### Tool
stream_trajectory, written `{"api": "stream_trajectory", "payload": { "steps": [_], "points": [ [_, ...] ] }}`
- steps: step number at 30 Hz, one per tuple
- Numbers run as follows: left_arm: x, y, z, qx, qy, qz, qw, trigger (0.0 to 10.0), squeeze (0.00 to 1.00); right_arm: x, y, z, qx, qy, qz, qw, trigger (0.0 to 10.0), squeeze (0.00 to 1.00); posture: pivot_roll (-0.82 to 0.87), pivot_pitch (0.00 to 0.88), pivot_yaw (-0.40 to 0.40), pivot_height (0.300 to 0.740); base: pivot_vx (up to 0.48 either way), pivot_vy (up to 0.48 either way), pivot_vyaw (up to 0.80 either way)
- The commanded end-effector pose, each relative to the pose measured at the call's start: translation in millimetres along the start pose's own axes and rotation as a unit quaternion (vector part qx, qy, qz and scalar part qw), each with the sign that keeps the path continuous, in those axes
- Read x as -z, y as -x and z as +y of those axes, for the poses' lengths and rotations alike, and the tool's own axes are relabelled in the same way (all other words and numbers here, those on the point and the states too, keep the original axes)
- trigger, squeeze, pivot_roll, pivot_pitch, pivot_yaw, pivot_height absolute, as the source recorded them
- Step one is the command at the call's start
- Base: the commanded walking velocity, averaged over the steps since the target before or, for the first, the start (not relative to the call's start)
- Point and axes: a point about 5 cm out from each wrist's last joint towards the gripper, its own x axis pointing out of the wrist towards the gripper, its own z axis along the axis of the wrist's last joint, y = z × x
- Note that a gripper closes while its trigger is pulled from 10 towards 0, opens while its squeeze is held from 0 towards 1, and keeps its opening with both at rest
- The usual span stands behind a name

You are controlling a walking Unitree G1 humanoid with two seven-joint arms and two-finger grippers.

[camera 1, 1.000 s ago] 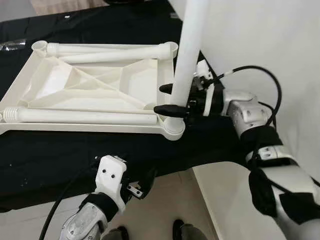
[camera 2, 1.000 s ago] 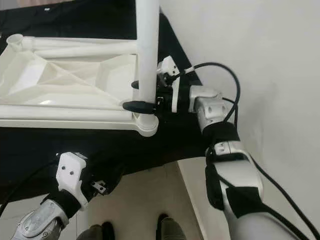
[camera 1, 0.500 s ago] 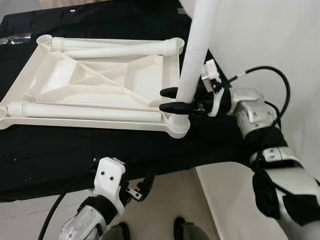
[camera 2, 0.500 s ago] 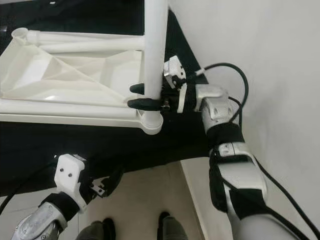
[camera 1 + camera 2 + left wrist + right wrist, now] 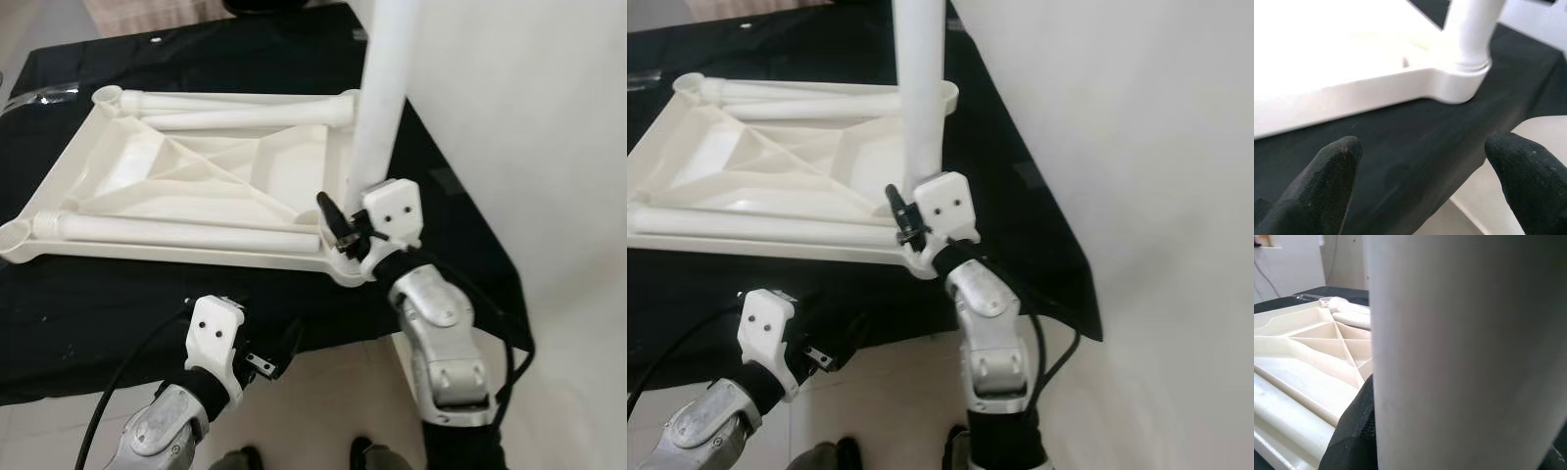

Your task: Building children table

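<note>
An upturned white plastic table top (image 5: 196,176) lies on a black-covered surface (image 5: 118,304). A white table leg (image 5: 382,98) stands upright in its near right corner socket (image 5: 1459,85). My right gripper (image 5: 351,223) is shut on the foot of this leg from the near side, and one black finger (image 5: 1354,431) presses against the leg (image 5: 1459,352). Loose legs lie flat on the top, two along the far edge (image 5: 235,103) and one along the near edge (image 5: 176,230). My left gripper (image 5: 1420,166) hangs open below the near table edge (image 5: 279,354), pointing at the corner socket.
A white wall (image 5: 529,117) rises close on the right. The black surface ends just before me, with pale floor tiles (image 5: 323,411) below. A clear plastic bag (image 5: 39,93) lies at the far left of the surface.
My right arm has swung from the right side of the leg round to its near side, still holding the leg's foot. The left gripper has stayed low by the table edge.
</note>
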Motion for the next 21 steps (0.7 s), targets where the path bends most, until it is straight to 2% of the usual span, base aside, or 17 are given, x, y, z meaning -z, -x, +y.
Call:
{"api": "stream_trajectory", "payload": {
  "steps": [1,2,3,4,5,6,7,9,11,12,13,14,16,17,18,19,21],
  "points": [
    [7,1.7,1.2,-0.004,0.006,0.013,1.000,10.0,0.00,21,-5.7,5.7,0.014,-0.031,0.062,0.997,2.2,0.00,0.00,0.249,-0.010,0.740,0.000,0.000,0.00],
    [7,1.7,1.2,-0.004,0.006,0.013,1.000,10.0,0.00,21,-5.7,5.7,0.014,-0.031,0.062,0.997,2.2,0.00,0.00,0.249,-0.010,0.740,0.000,0.000,0.00],
    [7,1.3,2.3,-0.008,0.004,0.012,1.000,10.0,0.00,11,-8.8,4.4,-0.005,-0.036,0.030,0.999,10.0,0.00,0.01,0.251,-0.014,0.740,0.000,0.000,0.00],
    [7,1.2,2.3,-0.009,0.004,0.012,1.000,10.0,0.00,8,-9.3,5.1,-0.024,-0.040,0.021,0.999,10.0,0.35,0.01,0.251,-0.014,0.740,0.000,0.000,0.00],
    [7,1.2,2.3,-0.009,0.004,0.012,1.000,10.0,0.00,8,-9.3,5.1,-0.024,-0.040,0.021,0.999,10.0,0.35,0.01,0.251,-0.014,0.740,0.000,0.000,0.00],
    [6,0.9,2.2,-0.009,0.004,0.010,1.000,10.0,0.00,4,-8.4,5.8,-0.060,-0.057,0.018,0.996,10.0,1.00,0.01,0.258,-0.016,0.740,0.000,0.000,0.00],
    [6,0.9,2.2,-0.009,0.004,0.010,1.000,10.0,0.00,4,-8.4,5.0,-0.071,-0.062,0.016,0.995,10.0,1.00,0.01,0.258,-0.016,0.740,0.000,0.000,0.00],
    [6,0.9,1.3,-0.008,0.005,0.009,1.000,10.0,0.00,0,-9.4,0.8,-0.150,-0.067,-0.004,0.986,10.0,1.00,0.02,0.261,-0.021,0.740,0.000,0.000,0.00],
    [5,1.1,1.0,-0.007,0.005,0.009,1.000,10.0,0.00,-3,-9.5,-9.1,-0.232,-0.056,-0.021,0.971,10.0,1.00,0.02,0.262,-0.021,0.740,0.000,0.000,0.00],
    [5,1.1,1.0,-0.007,0.005,0.009,1.000,10.0,0.00,-3,-9.5,-9.1,-0.232,-0.056,-0.021,0.971,10.0,1.00,0.02,0.262,-0.021,0.740,0.000,0.000,0.00],
    [5,1.3,0.5,-0.007,0.006,0.009,1.000,10.0,0.00,-3,-9.4,-15.2,-0.266,-0.037,-0.021,0.963,10.0,1.00,0.02,0.264,-0.023,0.740,0.000,0.000,0.00],
    [5,1.3,0.5,-0.007,0.006,0.009,1.000,10.0,0.00,-3,-9.4,-15.2,-0.266,-0.037,-0.021,0.963,10.0,1.00,0.02,0.264,-0.023,0.740,0.000,0.000,0.00],
    [5,2.0,-0.9,-0.005,0.006,0.009,1.000,10.0,0.00,0,-13.8,-30.7,-0.333,-0.001,-0.007,0.943,10.0,1.00,0.03,0.267,-0.026,0.740,0.000,0.000,0.00],
    [5,2.6,-1.6,-0.005,0.006,0.009,1.000,10.0,0.00,-1,-17.8,-36.9,-0.356,0.005,-0.001,0.934,10.0,0.56,0.04,0.272,-0.025,0.740,0.000,0.000,0.00],
    [5,3.3,-2.2,-0.005,0.006,0.009,1.000,10.0,0.00,-4,-23.1,-42.6,-0.379,0.000,0.003,0.925,10.0,0.00,0.05,0.275,-0.024,0.740,0.000,0.000,0.00],
    [5,4.0,-2.7,-0.005,0.005,0.010,1.000,10.0,0.00,-6,-27.2,-46.0,-0.392,-0.001,0.003,0.920,10.0,0.00,0.05,0.277,-0.024,0.740,0.000,0.000,0.00],
    [4,4.6,-3.2,-0.005,0.005,0.010,1.000,10.0,0.00,-8,-32.1,-49.6,-0.399,-0.002,0.003,0.917,10.0,0.00,0.06,0.279,-0.025,0.740,0.000,0.000,0.00]
  ]
}}
